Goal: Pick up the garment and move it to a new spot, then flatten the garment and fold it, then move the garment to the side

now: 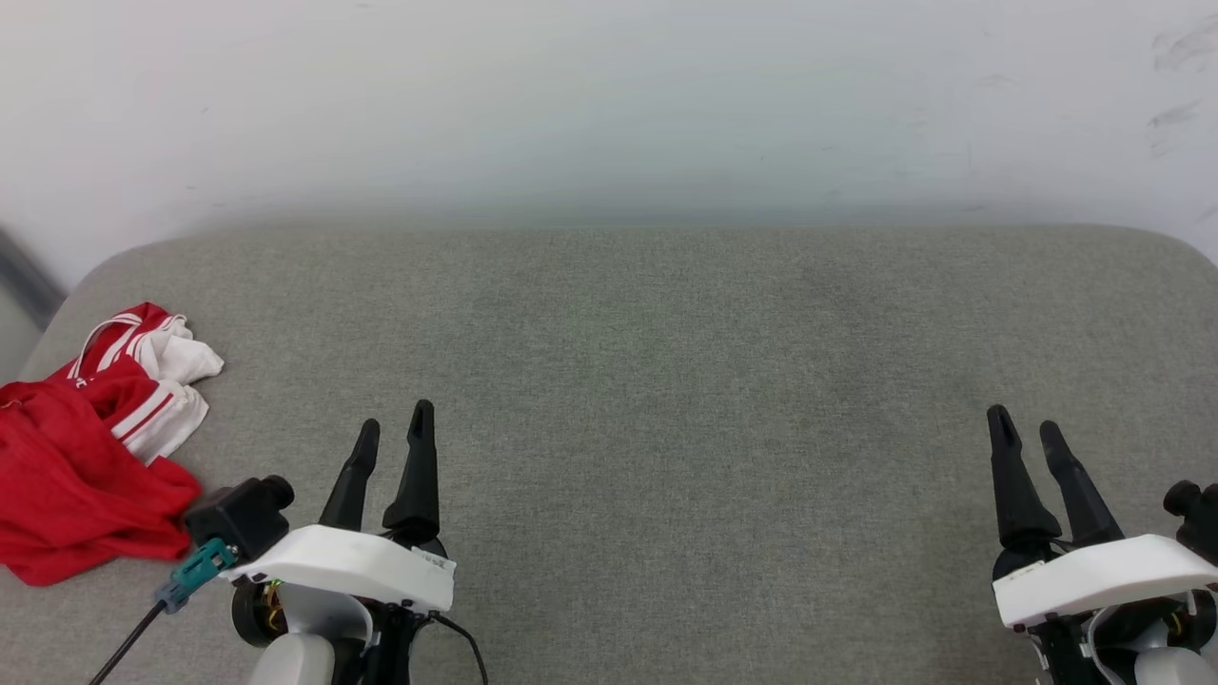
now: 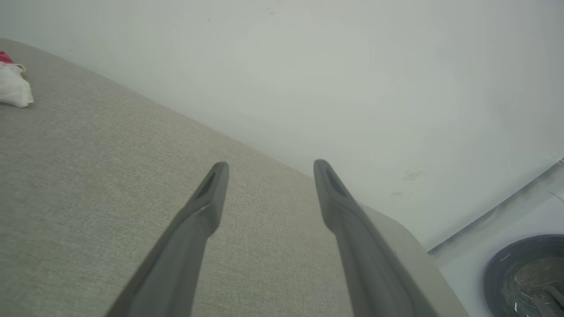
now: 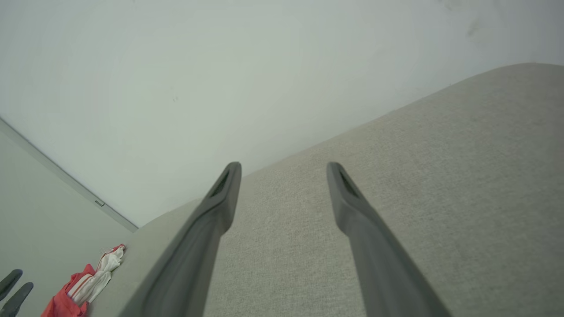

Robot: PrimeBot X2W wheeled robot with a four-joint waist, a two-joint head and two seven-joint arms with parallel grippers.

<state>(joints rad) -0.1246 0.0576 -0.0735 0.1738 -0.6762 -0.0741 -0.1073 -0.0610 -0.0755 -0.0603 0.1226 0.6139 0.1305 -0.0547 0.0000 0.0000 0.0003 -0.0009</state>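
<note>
The garment (image 1: 81, 447) is a crumpled red and white heap at the left edge of the grey upholstered surface (image 1: 666, 381). A white corner of the garment (image 2: 13, 86) shows at the far left of the left wrist view, and the garment (image 3: 83, 286) appears small at the lower left of the right wrist view. My left gripper (image 1: 395, 428) hovers open just right of the heap, nothing between its fingers. Far off at the lower right, my right gripper (image 1: 1026, 428) is open and empty too. In the wrist views, the left gripper (image 2: 271, 169) and the right gripper (image 3: 284, 169) both point over bare fabric.
A white wall (image 1: 609, 105) rises behind the surface's rounded back edge. In the left wrist view a dark round drum opening (image 2: 524, 273) sits off the surface's corner. The other arm's dark fingertips (image 3: 13, 290) show at the lower left of the right wrist view.
</note>
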